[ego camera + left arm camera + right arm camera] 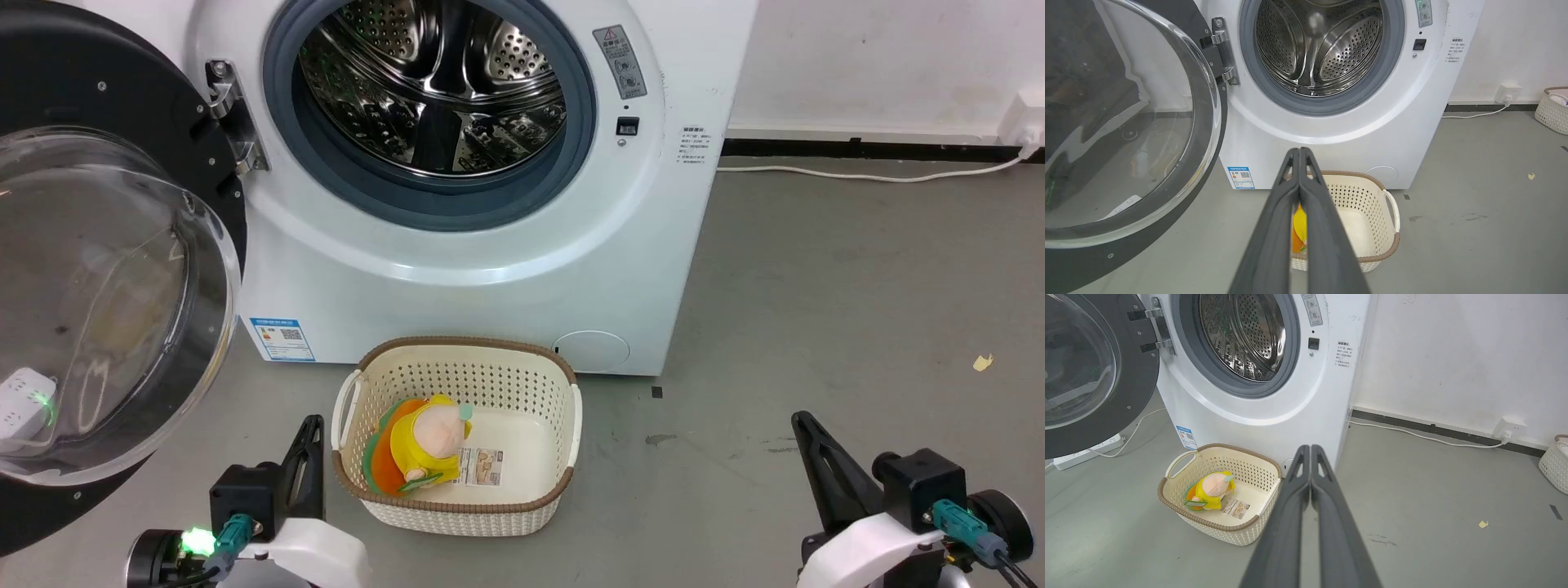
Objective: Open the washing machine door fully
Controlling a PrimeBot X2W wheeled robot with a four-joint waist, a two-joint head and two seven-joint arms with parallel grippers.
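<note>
Leftmost, the washing machine door (98, 310) stands wide open on its metal hinge (233, 114), its black ring and bulging clear bowl turned out to the side of the white machine (490, 278). Below the door's lower edge and a little to its right, the left gripper (312, 423) points up from the floor side, apart from the door and touching nothing; in the left wrist view its two dark fingers (1274, 228) are pressed together at the tips. Just beside it sits a cream basket (457, 510) with a brown rim, holding a yellow plush toy (424, 445) and a paper label. Above the basket gapes the steel drum (433, 82) inside its grey rubber ring. Further right, well apart from the door with the basket between them, the right gripper (800, 418) also has its fingers (1339, 522) closed tip to tip, empty, over bare grey floor (857, 286). A white cable (857, 174) runs along the wall to a socket (1024, 118).
</note>
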